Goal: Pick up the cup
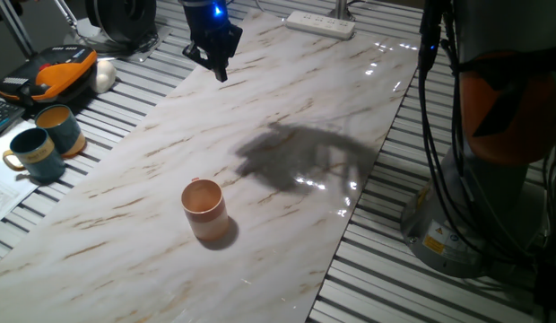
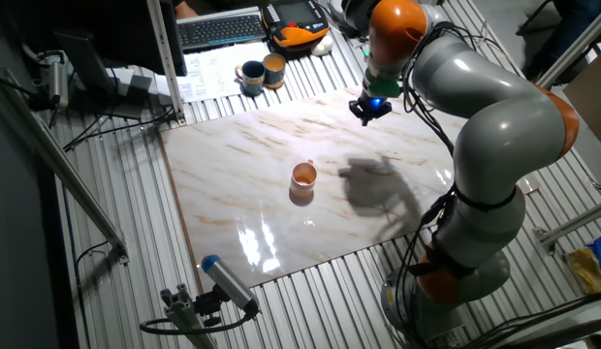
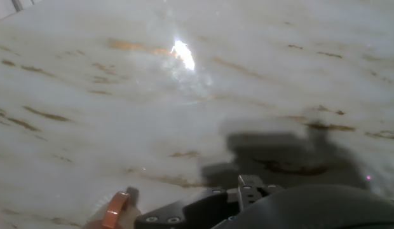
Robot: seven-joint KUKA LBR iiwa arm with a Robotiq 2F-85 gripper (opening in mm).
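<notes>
Inventory of the table, taken left to right in one fixed view, each place given from the cup.

1. Dark mug (image 1: 34, 154), far left of the cup, off the marble slab on the slatted surface, upright, handle out. Nothing seen inside it.
2. Teal mug (image 1: 60, 128) with an orange inside, touching or just beside the dark mug, on the side towards the cup. Contents cannot be made out.
3. Orange and black case (image 1: 54, 74), beyond both mugs, well apart from the cup.
4. Cup (image 1: 204, 210), pinkish-tan, with a small handle, upright on the marble slab (image 1: 287, 99) towards its near edge. Long axis vertical, mouth up, paler inside; it looks to hold nothing.
5. Gripper (image 1: 217, 61), above the far end of the slab, well apart from the cup, fingers pointing down. Fingers are dark and small in both fixed views and the hand view shows only the body; the jaws stand closed. They hold nothing that shows.
6. Power strip (image 1: 320, 23), beyond the far edge of the slab, farthest from the cup.
7. Arm base (image 1: 457, 224), right of the cup, off the slab.

Relation for the coming move: the cup lies towards the near edge from the jaws, with bare marble between. In the hand view only its handle and a bit of its body show, at the bottom edge. Judged: the approach is not yet made; the gripper must travel over the cup, then descend along its axis.
</notes>
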